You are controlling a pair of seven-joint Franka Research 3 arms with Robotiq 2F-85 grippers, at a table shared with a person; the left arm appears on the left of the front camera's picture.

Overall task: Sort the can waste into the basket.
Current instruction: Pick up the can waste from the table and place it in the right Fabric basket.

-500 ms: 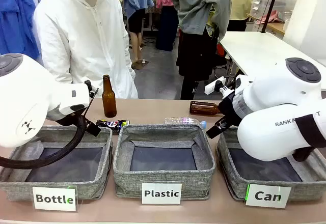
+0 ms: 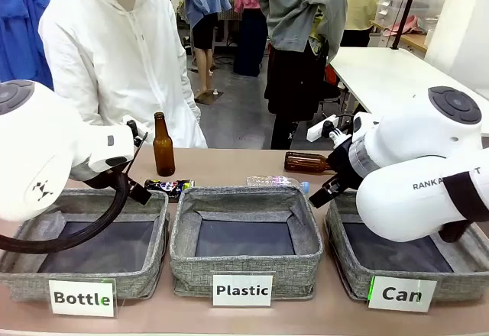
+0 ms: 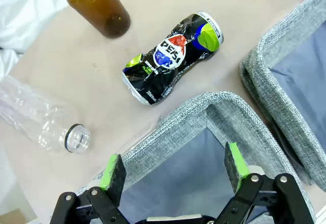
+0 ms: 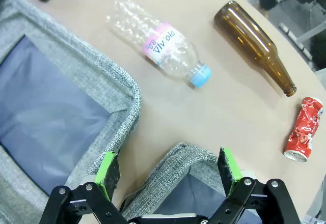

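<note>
Black can (image 3: 170,58) lies dented on its side on the table (image 3: 76,66), just behind the Bottle basket (image 3: 173,127) and near an upright bottle (image 3: 99,5). It is outside every basket, so it awaits a pick. Over that basket's far corner the left gripper (image 3: 174,165) hovers with fingers apart and empty, probably poised to reach for it. Far right, the red can (image 4: 301,130) lies crushed on the table, well apart from the right gripper (image 4: 168,168), which hangs spread and empty over the rim of the Can basket (image 2: 355,271). What shows of that basket holds no can, so I judge sorting not yet begun.
</note>
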